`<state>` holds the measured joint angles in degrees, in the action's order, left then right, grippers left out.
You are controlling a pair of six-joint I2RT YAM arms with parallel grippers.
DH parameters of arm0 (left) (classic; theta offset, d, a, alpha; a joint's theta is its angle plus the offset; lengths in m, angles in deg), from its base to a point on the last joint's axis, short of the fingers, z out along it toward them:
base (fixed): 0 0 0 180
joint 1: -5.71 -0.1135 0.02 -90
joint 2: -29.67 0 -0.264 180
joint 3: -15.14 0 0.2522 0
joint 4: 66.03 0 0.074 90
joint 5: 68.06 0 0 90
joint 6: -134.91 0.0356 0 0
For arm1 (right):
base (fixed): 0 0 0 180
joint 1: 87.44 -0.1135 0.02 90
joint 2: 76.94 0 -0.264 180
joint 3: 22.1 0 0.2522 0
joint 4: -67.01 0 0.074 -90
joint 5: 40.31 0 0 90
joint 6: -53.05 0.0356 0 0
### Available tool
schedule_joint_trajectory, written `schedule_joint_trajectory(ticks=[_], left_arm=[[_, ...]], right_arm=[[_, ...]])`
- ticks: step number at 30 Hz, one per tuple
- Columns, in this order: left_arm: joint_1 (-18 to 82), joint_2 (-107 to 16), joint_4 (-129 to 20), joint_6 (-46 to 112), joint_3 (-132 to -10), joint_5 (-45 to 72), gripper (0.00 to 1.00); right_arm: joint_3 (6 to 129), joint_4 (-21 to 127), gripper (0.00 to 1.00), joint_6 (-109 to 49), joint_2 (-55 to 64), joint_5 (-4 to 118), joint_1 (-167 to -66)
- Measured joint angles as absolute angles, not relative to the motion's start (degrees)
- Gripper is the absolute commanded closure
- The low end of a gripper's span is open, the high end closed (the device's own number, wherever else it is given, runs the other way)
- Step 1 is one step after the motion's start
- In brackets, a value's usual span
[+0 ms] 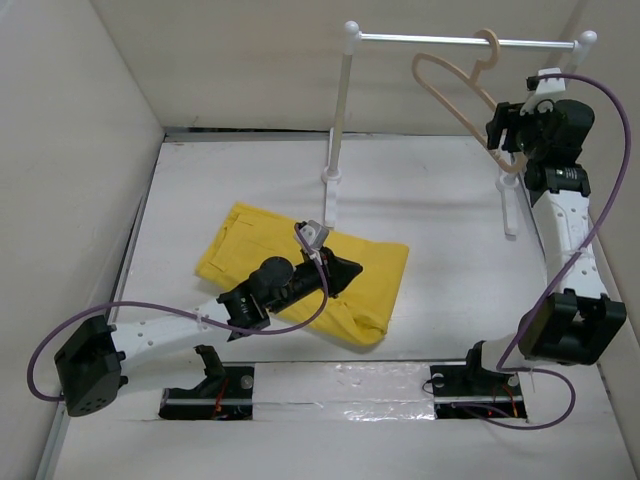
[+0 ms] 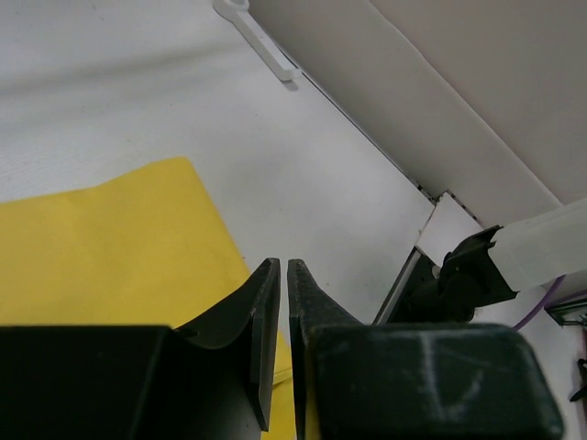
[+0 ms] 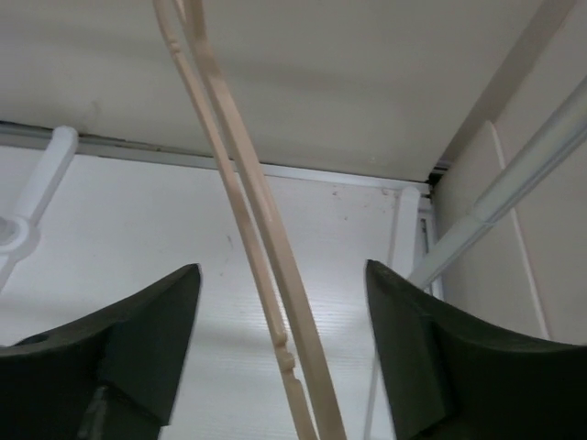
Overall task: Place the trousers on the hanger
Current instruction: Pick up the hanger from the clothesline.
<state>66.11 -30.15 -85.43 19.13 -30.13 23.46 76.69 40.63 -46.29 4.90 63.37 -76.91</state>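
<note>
Only the overhead view takes in the whole table (image 1: 430,220). The yellow trousers (image 1: 250,245) lie folded flat as a rough rectangle, left of the middle and nearer the near edge than the far one. The hanger (image 1: 445,85) hangs by its hook from the metal bar of a white-posted rack (image 1: 340,120) above the far right corner.

The left claw (image 1: 345,270) sits over the right part of the trousers. The left wrist view adds the detail. Its two dark, smooth fingers (image 2: 266,312) are drawn together with only a thin slit between them. Their tips are in the air, well above the soft, plain cloth (image 2: 110,247) and the matte white table. No cloth is caught between them.

The right claw (image 1: 497,128) is raised at the lower end of the hanger, near the right edge of the table. The right wrist view shows what the overhead one cannot. The right claw's fingers (image 3: 138,339) are spread wide, and the hanger (image 3: 240,183) runs down between them as two slim, pale beige bars. The bars touch neither finger.

The trousers lie well apart from the hanger, and no part of them is draped over it.
</note>
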Motion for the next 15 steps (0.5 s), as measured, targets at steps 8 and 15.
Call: schedule_joint_trajectory(ticks=[8, 15], left_arm=[[66.1, -30.4, -85.5, 18.9, -30.1, 23.5, 0.9], [66.1, -31.0, -85.5, 18.7, -30.1, 23.6, 0.75]], right_arm=[[73.7, 43.9, 1.0, -42.6, 4.9, 70.6, -77.0], [73.2, 45.3, 1.0, -39.5, 3.2, 72.2, -78.5]])
